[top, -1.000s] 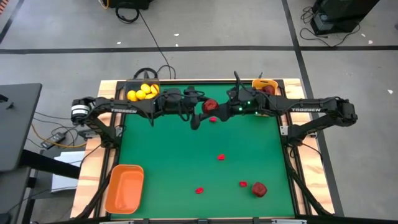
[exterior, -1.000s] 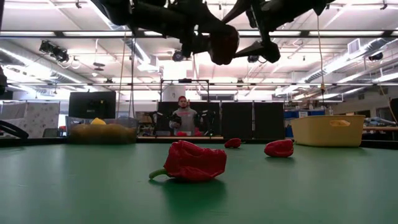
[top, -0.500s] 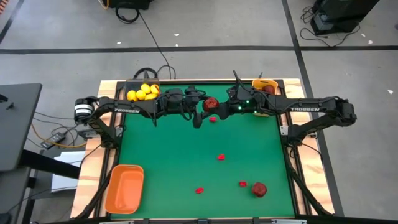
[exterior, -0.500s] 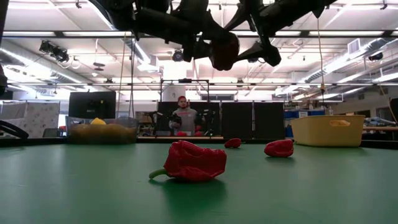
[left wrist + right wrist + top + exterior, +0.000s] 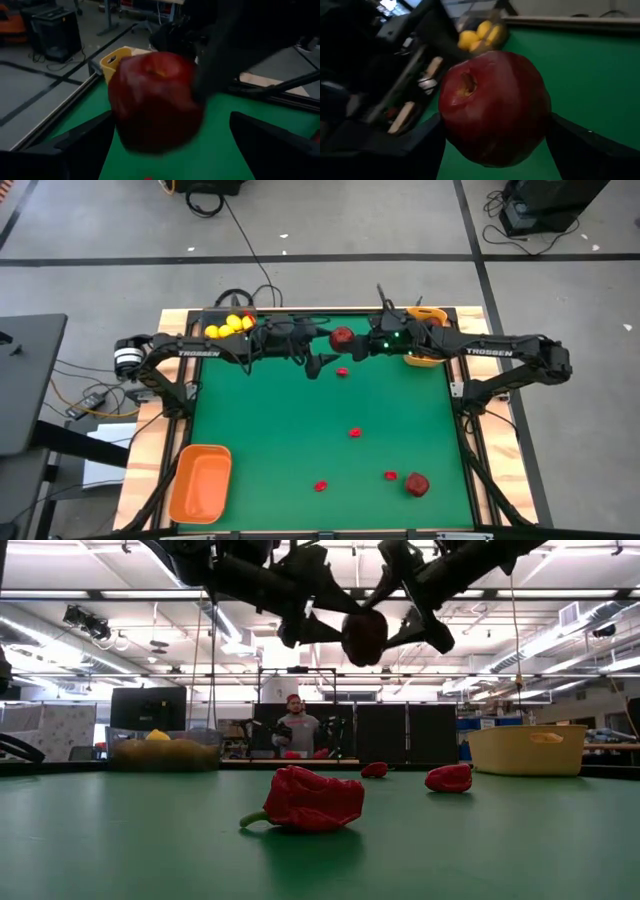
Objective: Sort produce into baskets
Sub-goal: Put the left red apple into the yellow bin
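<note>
Over the far edge of the green table [image 5: 300,430], the right gripper [image 5: 350,345] now clamps the dark red apple [image 5: 341,337] alone, mid-air near the yellow tray [image 5: 425,360] — the left gripper [image 5: 318,363] has let go, fingers spread, and backed off.

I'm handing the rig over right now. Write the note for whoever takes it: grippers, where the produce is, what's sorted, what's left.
Right gripper: shut on the dark red apple, held in the air near the table's far edge.
Left gripper: open, beside that apple, holding nothing.
Sorted: lemons in the dark grey tray at the far left.
Yellow tray is far right, under the right arm; contents hidden.
Orange tray, near left, holds nothing.
Left: the held apple, a second apple near right, four small red peppers on the mat.
</note>
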{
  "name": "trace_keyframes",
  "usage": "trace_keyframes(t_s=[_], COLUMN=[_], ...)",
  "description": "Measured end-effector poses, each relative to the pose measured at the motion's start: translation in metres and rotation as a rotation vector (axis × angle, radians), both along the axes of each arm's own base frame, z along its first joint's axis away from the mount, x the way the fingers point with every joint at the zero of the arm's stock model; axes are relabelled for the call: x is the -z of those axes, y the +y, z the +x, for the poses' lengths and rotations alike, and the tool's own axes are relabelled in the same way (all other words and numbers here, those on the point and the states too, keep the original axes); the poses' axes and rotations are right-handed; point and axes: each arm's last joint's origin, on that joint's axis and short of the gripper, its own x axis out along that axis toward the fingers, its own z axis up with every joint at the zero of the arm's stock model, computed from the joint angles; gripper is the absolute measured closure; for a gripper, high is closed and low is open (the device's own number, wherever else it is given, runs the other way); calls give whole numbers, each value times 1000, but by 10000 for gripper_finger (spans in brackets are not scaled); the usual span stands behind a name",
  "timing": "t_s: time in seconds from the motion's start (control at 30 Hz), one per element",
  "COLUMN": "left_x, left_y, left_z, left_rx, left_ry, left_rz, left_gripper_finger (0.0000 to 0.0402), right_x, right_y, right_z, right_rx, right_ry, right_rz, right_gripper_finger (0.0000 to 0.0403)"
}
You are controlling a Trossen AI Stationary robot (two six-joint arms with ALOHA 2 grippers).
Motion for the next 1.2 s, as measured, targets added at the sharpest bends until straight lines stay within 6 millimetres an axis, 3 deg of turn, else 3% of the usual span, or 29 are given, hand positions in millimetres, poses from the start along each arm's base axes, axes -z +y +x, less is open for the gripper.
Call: trace_keyframes(t_s=[0.3, 0.47, 0.63, 0.93, 1.2], left_x=[13, 15, 15, 16, 14], left_y=[16, 17, 19, 32, 51], left_z=[-17, -19, -20, -26, -32], left_rx=[-32, -18, -16, -42, -83], left_ry=[184, 210, 216, 240, 211], left_rz=[-106, -131, -112, -72, -67], left_gripper_finger=[2, 2, 2, 3, 3], right_x=[7, 20, 20, 19, 36], right_y=[-24, -34, -43, -42, -53], right_z=[-20, -48, -77, -124, -127], right_rx=[146, 311, 464, 696, 790], right_ry=[129, 345, 501, 750, 866], right_rz=[8, 69, 49, 83, 117], right_gripper_finger=[92, 92, 92, 92, 92])
